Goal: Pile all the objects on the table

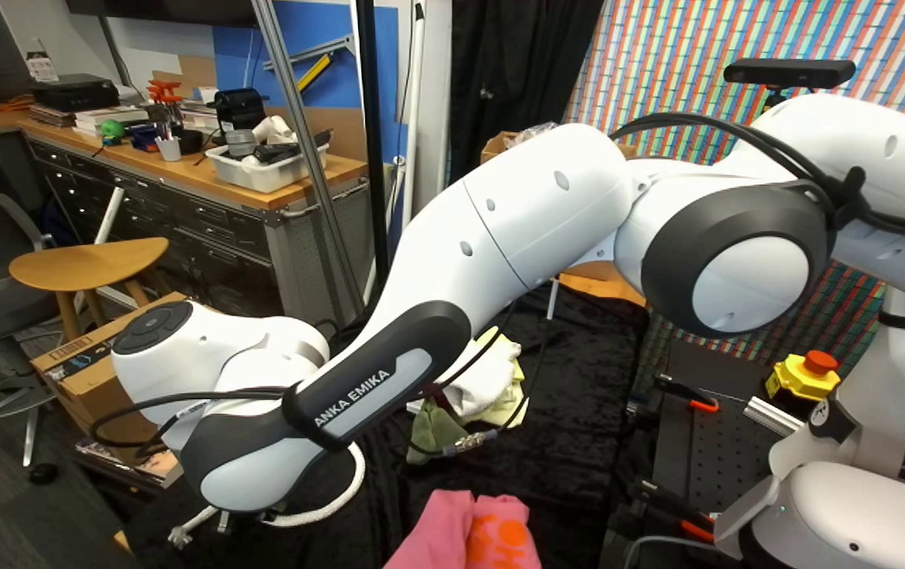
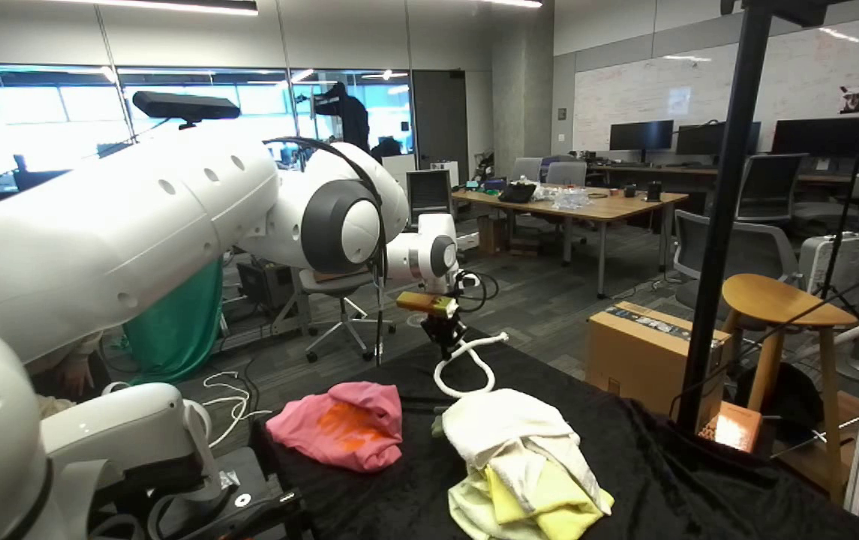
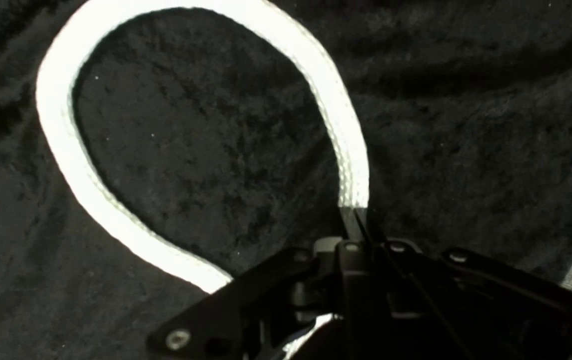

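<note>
A white braided rope (image 3: 329, 90) lies in a loop on the black cloth-covered table (image 2: 669, 487). It shows in both exterior views (image 1: 333, 510) (image 2: 467, 394). My gripper (image 3: 354, 217) is shut on the rope, which runs out from its fingertips; in an exterior view the gripper (image 2: 450, 351) is low over the table's far end. A pile holds a white towel (image 2: 500, 420) (image 1: 484, 387), a bright yellow cloth (image 2: 542, 499) and a pale yellow-green cloth (image 2: 470, 510). A dark green cloth (image 1: 430, 431) lies at its side. A pink cloth with orange print (image 2: 339, 427) (image 1: 464, 541) lies apart, crumpled.
A cardboard box (image 2: 643, 345) and a wooden stool (image 2: 785, 300) stand beyond the table's edge. A black pole (image 2: 718, 217) rises beside it. The robot's base and a red emergency button (image 1: 820, 362) are at the opposite end. The arm hides the gripper in an exterior view.
</note>
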{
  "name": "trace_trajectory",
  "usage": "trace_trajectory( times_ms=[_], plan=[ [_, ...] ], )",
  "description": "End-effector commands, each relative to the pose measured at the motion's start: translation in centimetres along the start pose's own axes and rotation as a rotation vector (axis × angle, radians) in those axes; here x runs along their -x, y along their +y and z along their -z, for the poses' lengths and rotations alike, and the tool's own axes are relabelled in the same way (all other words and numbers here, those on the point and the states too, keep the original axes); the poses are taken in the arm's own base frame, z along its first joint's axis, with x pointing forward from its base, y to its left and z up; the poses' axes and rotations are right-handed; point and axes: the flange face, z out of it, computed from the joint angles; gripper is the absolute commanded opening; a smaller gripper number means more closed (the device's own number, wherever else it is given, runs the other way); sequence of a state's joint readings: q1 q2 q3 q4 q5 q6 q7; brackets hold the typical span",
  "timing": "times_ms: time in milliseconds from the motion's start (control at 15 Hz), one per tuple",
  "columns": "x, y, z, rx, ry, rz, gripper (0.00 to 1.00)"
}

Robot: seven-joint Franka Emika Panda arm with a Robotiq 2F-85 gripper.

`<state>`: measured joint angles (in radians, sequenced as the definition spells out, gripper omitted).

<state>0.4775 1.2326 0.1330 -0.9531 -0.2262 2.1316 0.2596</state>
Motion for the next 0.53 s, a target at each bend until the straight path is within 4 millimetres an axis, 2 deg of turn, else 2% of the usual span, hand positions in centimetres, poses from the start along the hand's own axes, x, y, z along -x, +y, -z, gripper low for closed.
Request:
trace_trajectory(
  times_ms=[0,200,467],
  plan=[
    [0.1,1.0,0.4,0.010,-0.027,-0.030,0.01],
    [0.3,1.6,1.8,0.017,-0.030,-0.056,0.01],
    [0.7,2.7,5.2,0.038,-0.004,-0.106,0.01]
  ],
)
